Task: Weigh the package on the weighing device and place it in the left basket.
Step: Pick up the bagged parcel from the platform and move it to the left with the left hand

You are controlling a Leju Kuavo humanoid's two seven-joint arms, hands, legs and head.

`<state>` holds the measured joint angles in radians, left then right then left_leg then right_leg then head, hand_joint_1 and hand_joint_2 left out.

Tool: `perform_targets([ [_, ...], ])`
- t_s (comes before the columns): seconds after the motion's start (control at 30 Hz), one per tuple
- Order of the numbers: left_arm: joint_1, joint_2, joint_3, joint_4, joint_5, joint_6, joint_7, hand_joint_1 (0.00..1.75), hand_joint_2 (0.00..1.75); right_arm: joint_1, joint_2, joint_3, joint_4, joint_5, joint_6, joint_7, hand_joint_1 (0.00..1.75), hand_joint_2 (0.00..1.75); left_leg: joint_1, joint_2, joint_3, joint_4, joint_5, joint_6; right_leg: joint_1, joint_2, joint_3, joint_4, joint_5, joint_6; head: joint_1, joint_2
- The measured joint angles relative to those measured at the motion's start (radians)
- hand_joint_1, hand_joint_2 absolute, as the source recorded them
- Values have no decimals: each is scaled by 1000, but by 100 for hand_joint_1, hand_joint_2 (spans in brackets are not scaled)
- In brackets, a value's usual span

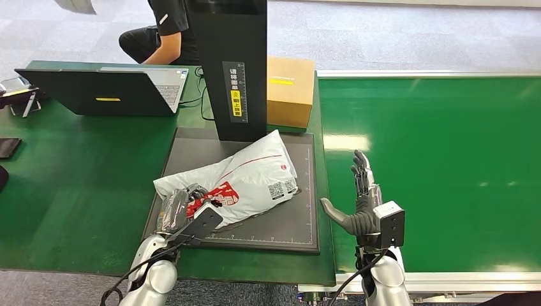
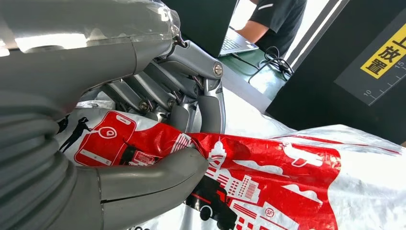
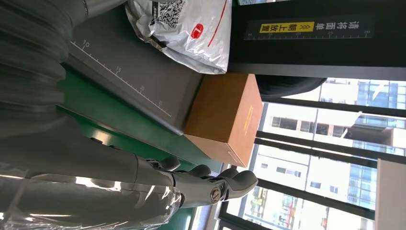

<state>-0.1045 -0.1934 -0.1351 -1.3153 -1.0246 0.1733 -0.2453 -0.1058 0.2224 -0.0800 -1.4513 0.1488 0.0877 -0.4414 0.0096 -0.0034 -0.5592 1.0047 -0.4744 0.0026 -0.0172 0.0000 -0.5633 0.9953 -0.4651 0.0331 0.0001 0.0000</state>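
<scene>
A white plastic mail package (image 1: 245, 176) with red print lies on the dark grey weighing plate (image 1: 290, 223), in front of the black upright column (image 1: 228, 64). My left hand (image 1: 182, 207) grips the package's near left end. In the left wrist view its thumb and fingers (image 2: 210, 103) pinch the red printed film (image 2: 268, 167). My right hand (image 1: 360, 197) hovers open over the green belt just right of the plate, fingers straight and apart, holding nothing. The right wrist view shows those fingers (image 3: 210, 184) and the package's far end (image 3: 191, 28).
A brown cardboard box (image 1: 290, 89) stands behind the plate beside the column. A laptop (image 1: 108, 89) sits at the back left of the green table, with a seated person (image 1: 163, 32) behind it. The green conveyor belt (image 1: 440, 159) stretches to the right.
</scene>
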Motion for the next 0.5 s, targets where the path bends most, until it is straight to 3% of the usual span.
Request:
perform_targets([
  [0.3,1,0,2,1,1,9,-5,175,175,0,0,0,2,0,0,0,0,175,0,0,0,0,0,0,0,0,0,0,0,0,0,0],
  [0.5,-16,11,50,9,-33,94,29,175,175,0,0,0,4,-3,-2,0,0,175,0,0,0,0,0,0,0,0,0,0,0,0,0,0],
])
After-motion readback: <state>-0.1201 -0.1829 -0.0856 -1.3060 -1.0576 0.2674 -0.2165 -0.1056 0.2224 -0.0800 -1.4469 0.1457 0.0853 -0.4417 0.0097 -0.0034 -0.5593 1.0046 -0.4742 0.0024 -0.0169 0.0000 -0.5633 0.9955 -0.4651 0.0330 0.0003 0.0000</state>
